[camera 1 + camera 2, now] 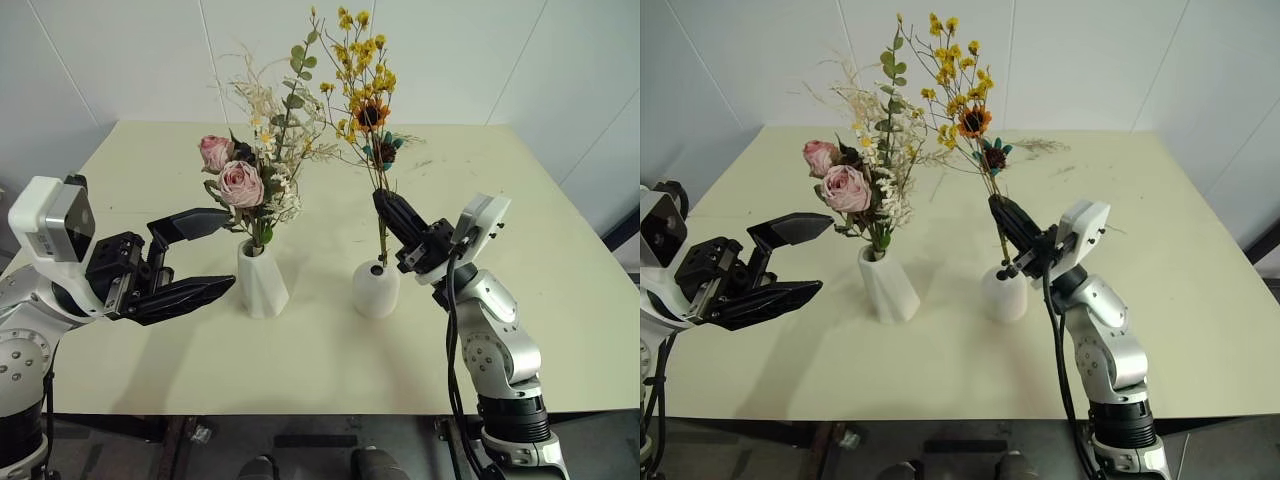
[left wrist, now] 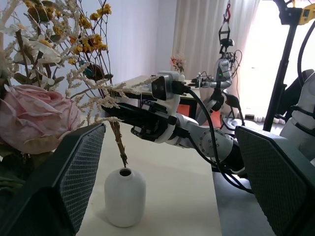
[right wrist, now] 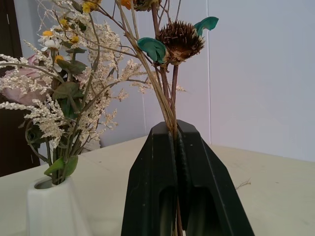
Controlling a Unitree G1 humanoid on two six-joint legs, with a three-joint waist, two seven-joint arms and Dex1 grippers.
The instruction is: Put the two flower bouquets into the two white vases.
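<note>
Two vases: both white, standing near the middle of the pale table (image 1: 520, 200), a little apart from each other
Twisted vase (image 1: 261, 280): the taller one, on the robot's left; upright
Rose bouquet (image 1: 255, 160): stems down inside the twisted vase; pink roses facing the left arm, pale dried sprigs and eucalyptus rising above; no gripper touching it
Rounded vase (image 1: 376, 289): the shorter one, on the robot's right; small hole at the top
Yellow bouquet (image 1: 362, 90): slim bunch with small yellow flowers and a tiny sunflower; upright over the rounded vase, lower stem ends right at the hole; whether they have entered it cannot be told
Right gripper (image 1: 390, 212): fingers pressed together on the yellow bouquet's stems, part way up, above the rounded vase; in the right wrist view the stems run up through the seam between the two black fingers (image 3: 147, 196)
Left gripper (image 1: 205, 255): jaws spread wide, holding nothing; level, pointing toward the twisted vase from its left side; upper finger close to the roses, lower finger just beside the vase body, no contact seen
Left wrist view: rounded vase (image 2: 125, 202) sits between the two open fingers, with the right gripper clamped on the stems above it
Loose twigs (image 1: 1040, 146): thin dried sprigs lying on the far part of the table
</note>
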